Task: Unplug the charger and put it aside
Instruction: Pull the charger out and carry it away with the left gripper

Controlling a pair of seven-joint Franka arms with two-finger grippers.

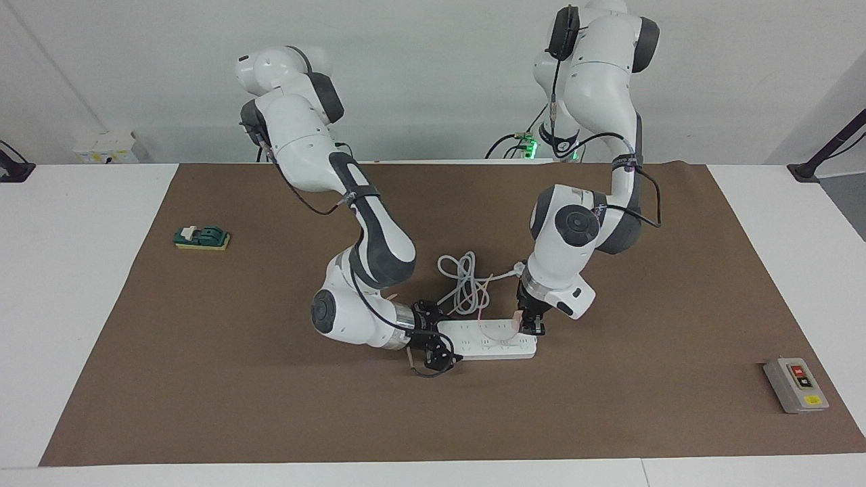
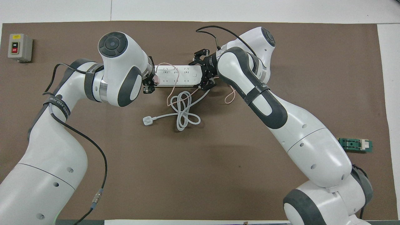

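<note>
Pale pink cube-shaped charger [image 2: 156, 80] sits plugged into the long white plastic multi-socket power strip [image 1: 488, 343], at the strip's end toward the left arm, w/ its thin pink cable [image 2: 171, 89] looping over the strip top and trailing onto the tabletop [image 1: 609, 406], a brown mat. Left gripper [image 1: 531, 325] is down on that end, jaws either side of the charger; looks clenched on it but contact is mostly hidden by the wrist, so can't tell for sure. Right gripper [image 1: 433, 348] is low at the strip's other end, jaws spread across the strip body, apparently to pin it down so the strip doesn't lift when the plug is pulled. Judgement: this is the grip/brace step, charger not yet out. Next move prob needs a straight upward pull, then setting it on bare mat away from the strip. Risk: pink cable snagging on the strip or the thick white coiled cord [image 2: 184, 111], whose white plug [image 2: 147, 121] lies nearer the robots. Grey on/off switch box [image 1: 795, 385] and green block [image 1: 201, 237] sit well apart at opposite ends, not involved.
</note>
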